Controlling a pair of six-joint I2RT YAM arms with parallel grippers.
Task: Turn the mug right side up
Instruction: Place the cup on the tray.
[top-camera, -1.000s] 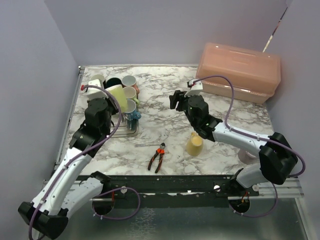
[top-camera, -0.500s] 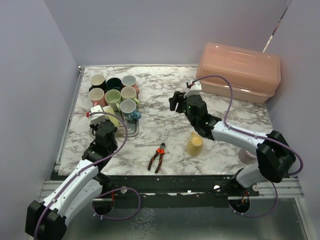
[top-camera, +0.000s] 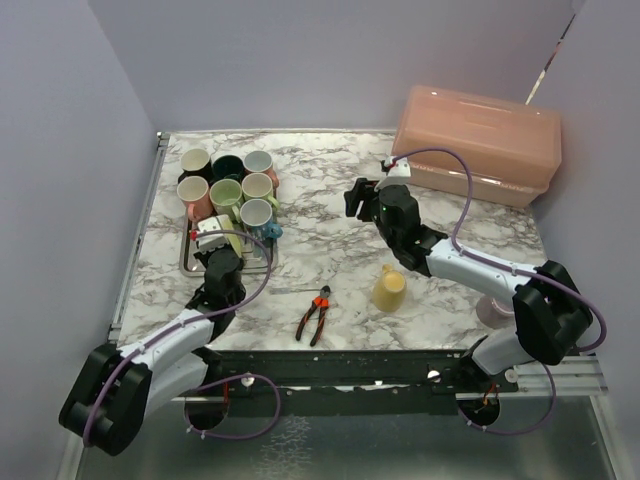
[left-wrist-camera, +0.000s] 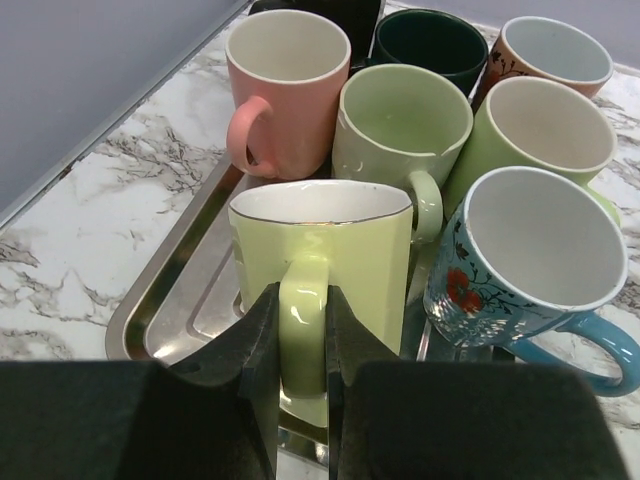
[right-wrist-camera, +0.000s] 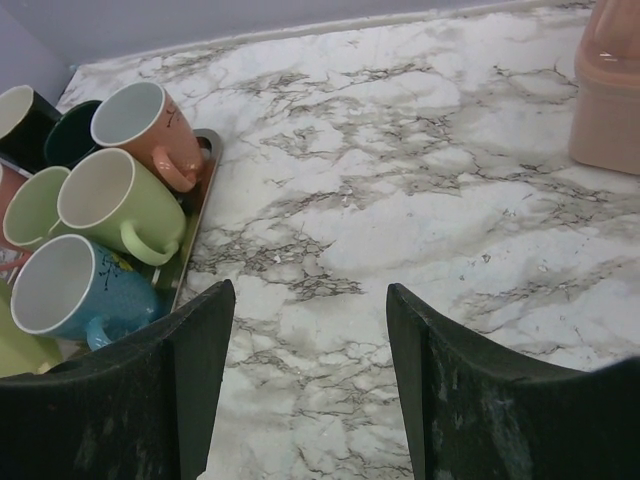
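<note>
**I Held the Mug by Its Handle**

My left pincer (left-wrist-camera: 300, 312) was closed on the handle of the yellow-green mug (left-wrist-camera: 350, 250). One finger (left-wrist-camera: 258, 340) pressed on each side of the handle. The mug was tilted, with its open end leaning away from me. Its bottom was still above the metal tray (left-wrist-camera: 170, 310), at the near end, close to me.

Behind it in the tray stood more mugs, all with their open ends up. There was a pink mug (left-wrist-camera: 285, 85) and a pale green mug (left-wrist-camera: 400, 120) just behind mine. A dark green mug (left-wrist-camera: 430, 40) and an orange mug (left-wrist-camera: 550, 50) were farther back. A bright green mug (left-wrist-camera: 550, 125) and a blue mug (left-wrist-camera: 530, 250) with red flowers were on the right. The blue mug was just beside my mug.

My right pincer (right-wrist-camera: 308, 300) was open and held nothing. It hung above the marble table (top-camera: 330, 170), well apart from the tray.

A yellow cup (top-camera: 389, 289) sat on the table near my right arm, with its wide end down. Red pliers (top-camera: 316, 313) lay near the front edge. A pink box (top-camera: 478, 143) sat in the far right corner.
</note>
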